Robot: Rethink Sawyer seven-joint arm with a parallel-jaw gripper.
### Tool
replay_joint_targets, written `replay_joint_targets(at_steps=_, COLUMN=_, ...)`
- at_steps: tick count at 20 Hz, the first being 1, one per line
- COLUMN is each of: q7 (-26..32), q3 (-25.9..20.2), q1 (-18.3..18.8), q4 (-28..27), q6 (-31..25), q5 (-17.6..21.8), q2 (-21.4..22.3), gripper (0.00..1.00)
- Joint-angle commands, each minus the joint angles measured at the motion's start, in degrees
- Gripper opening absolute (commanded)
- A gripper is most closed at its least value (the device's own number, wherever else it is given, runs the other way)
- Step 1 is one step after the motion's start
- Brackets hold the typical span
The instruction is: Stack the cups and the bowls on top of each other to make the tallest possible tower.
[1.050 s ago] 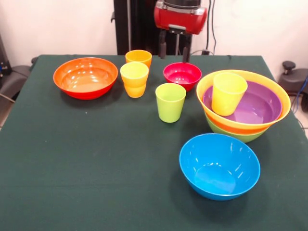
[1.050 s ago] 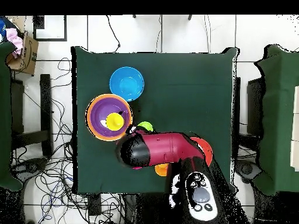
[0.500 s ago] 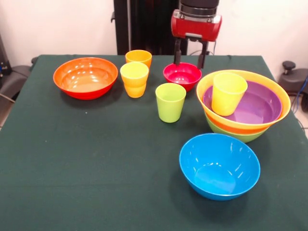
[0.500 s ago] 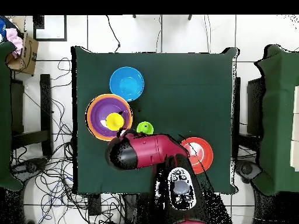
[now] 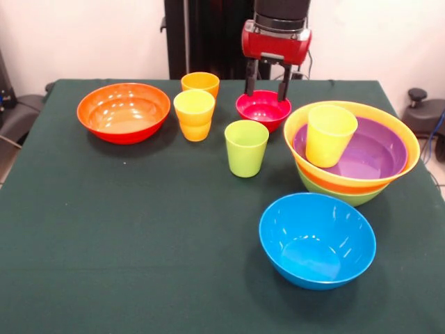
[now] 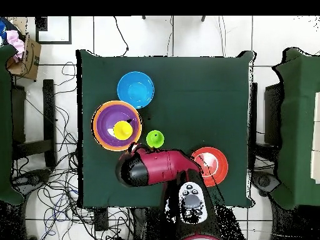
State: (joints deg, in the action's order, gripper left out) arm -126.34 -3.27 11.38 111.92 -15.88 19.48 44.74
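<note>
Right now the hand [image 5: 265,82] hangs straight over the small magenta bowl [image 5: 263,109], its two fingers [image 5: 249,78] spread apart and pointing down. In the front view one finger sits at about 10 o'clock of the bowl's centre and the other at about 2 o'clock, so the far rim lies between and just below them; whether the tips touch the rim I cannot tell. The hand holds nothing.

The bowl sits upright on the counter [image 5: 139,229], mouth up. Being round, it has no long axis across the counter; its only axis runs vertically, in line with the fingers, so any spot on the rim should serve for a pinch.

From the bowl, the tower [image 5: 352,161] lies at roughly 4 o'clock in the front view, close by: nested bowls with purple showing on top and a yellow cup [image 5: 329,134] standing upright inside. The green cup [image 5: 246,147] stands at 7 o'clock, just beside the bowl. The overhead view shows the arm [image 6: 156,167] covering the bowl, with the tower at about 10 o'clock of it.

My guess is that the next move is a short drop onto the rim.
</note>
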Motion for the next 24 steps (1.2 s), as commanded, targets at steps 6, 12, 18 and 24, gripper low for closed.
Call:
replay_joint_targets(at_steps=6, q7=-0.8, q3=0.3, q1=-0.5, q4=2.9, q6=1.3, q5=4.8, q2=-2.6, gripper=1.0)
replay_joint_targets(at_steps=12, q7=-2.2, q3=1.5, q1=-1.0, q4=3.6, q6=4.0, q5=5.3, q2=-4.8, gripper=1.0)
replay_joint_targets(at_steps=18, q7=-2.9, q3=3.6, q1=-1.6, q4=4.1, q6=6.5, q5=6.8, q2=-7.2, gripper=1.0)
replay_joint_targets(at_steps=24, q7=-3.6, q3=5.0, q1=-2.1, q4=4.2, q6=9.8, q5=7.5, q2=-9.3, gripper=1.0)
